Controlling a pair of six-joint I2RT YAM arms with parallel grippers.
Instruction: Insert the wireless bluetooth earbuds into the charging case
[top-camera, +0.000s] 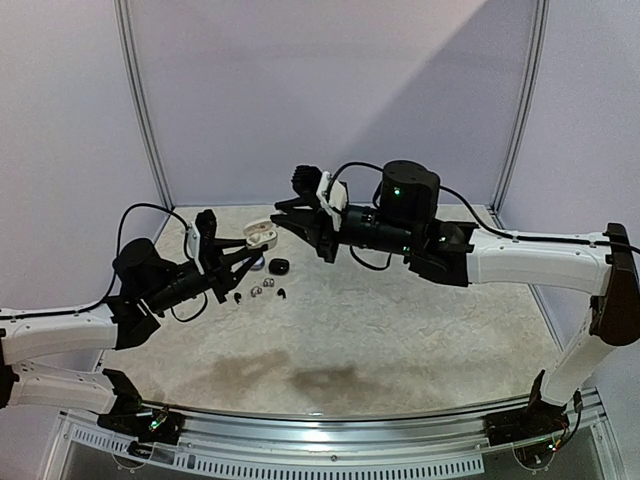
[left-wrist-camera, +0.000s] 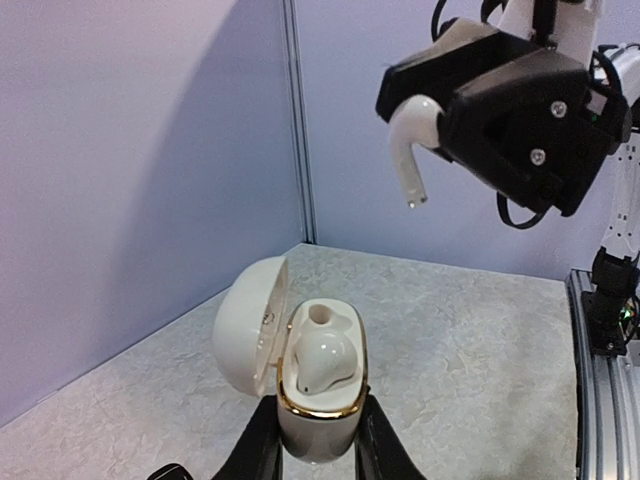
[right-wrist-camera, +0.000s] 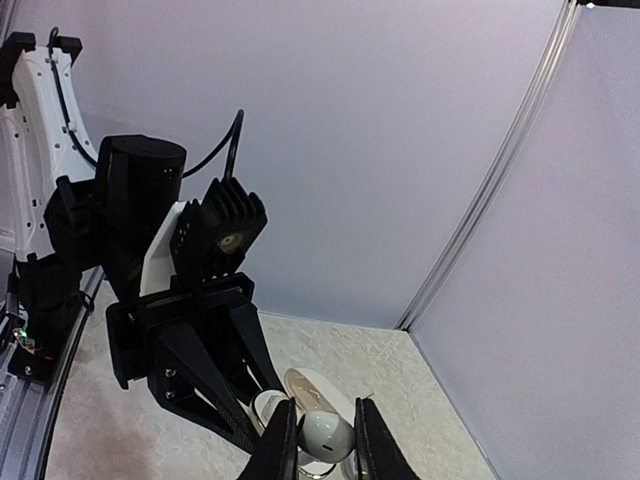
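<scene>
Between the narrow jaws of the left gripper (left-wrist-camera: 318, 445), white case (left-wrist-camera: 316, 415) gripped upright, lid (left-wrist-camera: 245, 320) swung open to one side, one white earbud (left-wrist-camera: 325, 362) seated inside with a round socket (left-wrist-camera: 320, 315) showing beside it. Above these jaws and apart from the case, right gripper (left-wrist-camera: 430, 110) closed on a second white earbud (left-wrist-camera: 405, 150), stem hanging down out of the jaws. Below both grippers, on the table (top-camera: 400, 330), black case (top-camera: 278, 266) and a few small loose earbuds (top-camera: 256, 291) lying near together.

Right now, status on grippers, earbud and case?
Left gripper shut on open case. Right gripper shut on white earbud, above case. One socket empty, nothing blocking.
</scene>
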